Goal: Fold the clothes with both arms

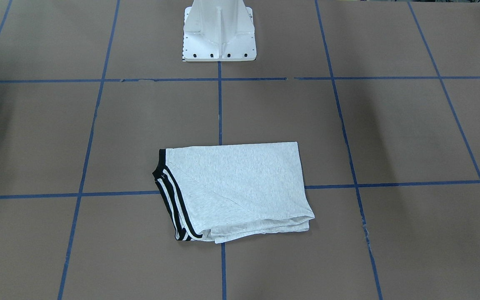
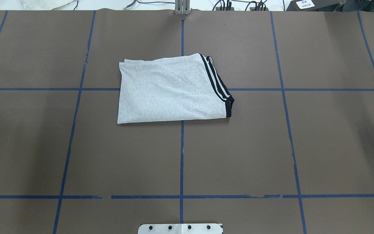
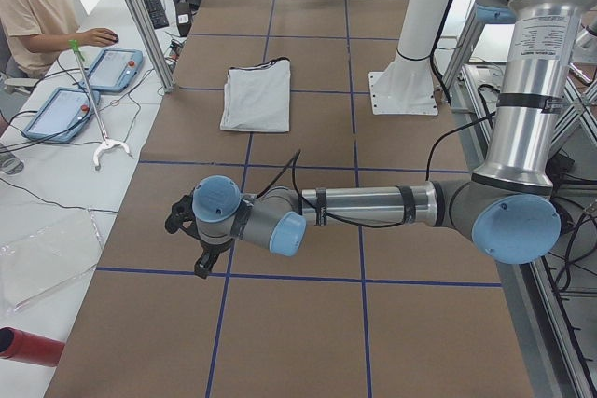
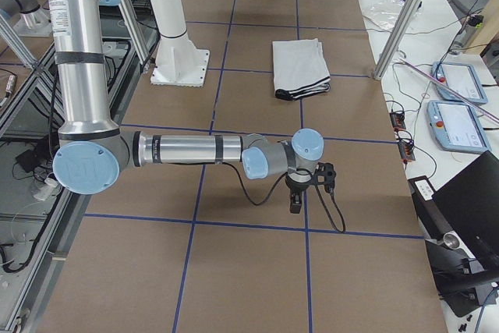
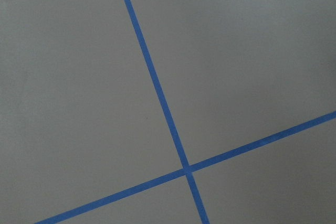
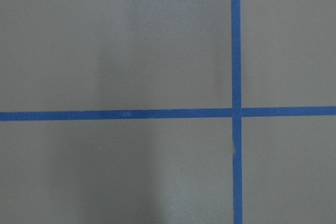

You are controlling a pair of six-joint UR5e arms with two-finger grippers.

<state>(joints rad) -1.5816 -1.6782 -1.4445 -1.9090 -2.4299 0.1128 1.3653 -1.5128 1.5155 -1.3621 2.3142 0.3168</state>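
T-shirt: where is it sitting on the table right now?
In the overhead view the folded T-shirt lies mid-table, straddling the blue centre tape line, mostly on the robot's left, striped trim toward its right.

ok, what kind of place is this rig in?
Probably a robotics lab workcell: brown paper-covered table gridded with blue tape, two blue-grey teach pendants on a white bench, a seated operator in a beige T-shirt.

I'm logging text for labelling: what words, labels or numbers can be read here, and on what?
None reads clearly.
White label on the dark box, table's far edge: too small.
Lettering on the left arm: blurred.
Lettering on the right arm: blurred.
T-shirt: no print showing.
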